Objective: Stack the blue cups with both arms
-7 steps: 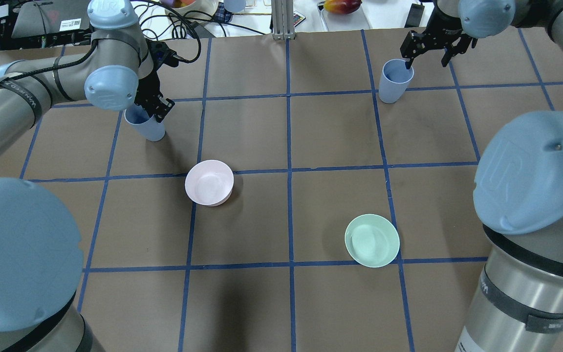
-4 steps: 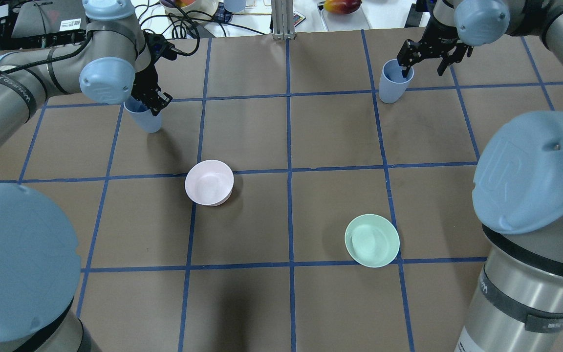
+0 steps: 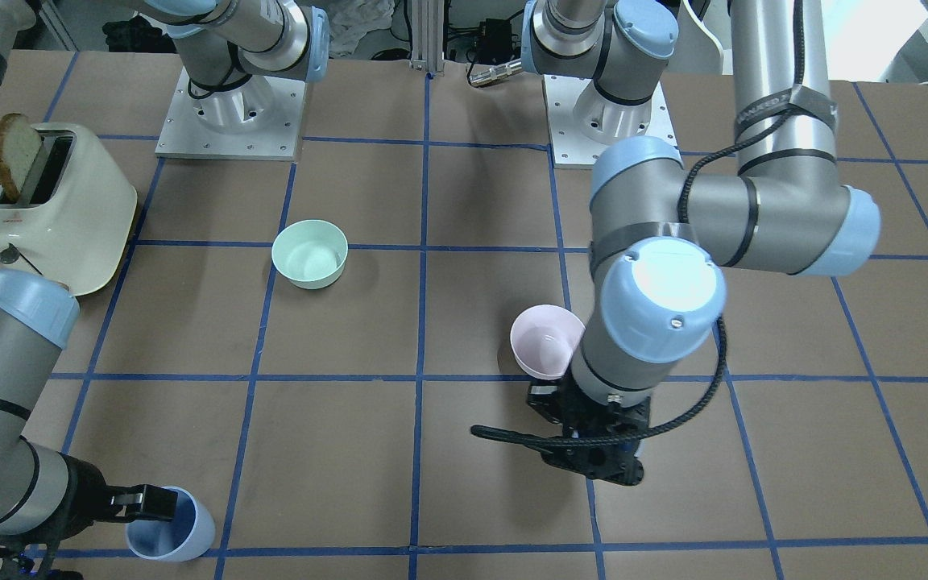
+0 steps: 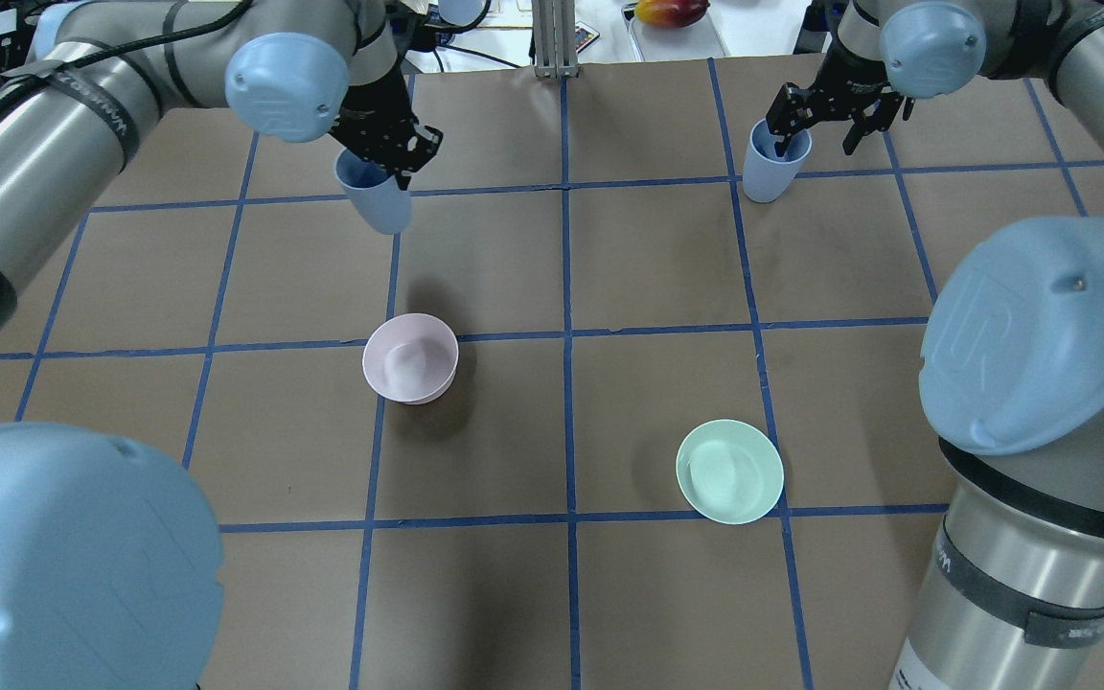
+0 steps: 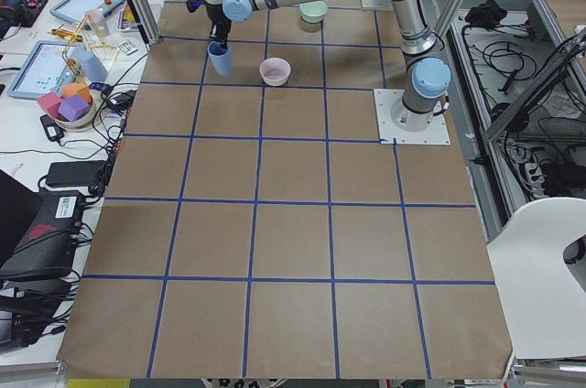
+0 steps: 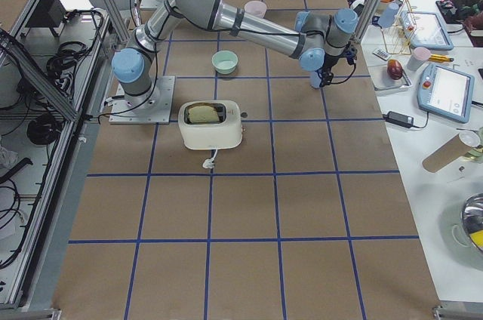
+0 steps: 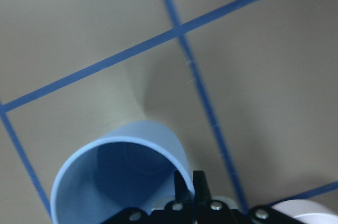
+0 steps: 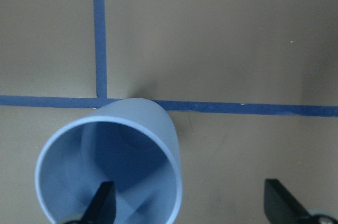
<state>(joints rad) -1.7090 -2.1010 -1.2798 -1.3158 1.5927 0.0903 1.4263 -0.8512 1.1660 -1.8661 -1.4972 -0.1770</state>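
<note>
Two blue cups are in play, one at each arm. The left gripper (image 7: 187, 184) is pinched tight on the rim of the left cup (image 4: 375, 199), with one finger inside the wall, one outside and barely a gap between them. That cup sits at the far side of the table (image 4: 657, 268), left of centre, leaning a little, mouth up. It looks to be hanging clear of the surface, since its shadow falls apart from it toward the pink bowl (image 4: 410, 357), though the overhead angle does not settle that.

Over on the other side, the right gripper (image 8: 187, 184) is spread wide. One finger (image 8: 104, 203) dips inside the right cup (image 4: 768, 171), and the other stands well outside it, so the cup's wall lies between them with nothing squeezed. This cup stands upright on the table at the far right, its base just beside a crossing of the blue tape grid (image 4: 566, 383).

The two cups are well apart. The pink bowl sits nearer the robot, left of the centre line, and the mint-green bowl (image 4: 729, 471) lies nearer again, to the right. A cream toaster (image 3: 57, 213) with a slice of bread in it stands by the right arm's side.
</note>
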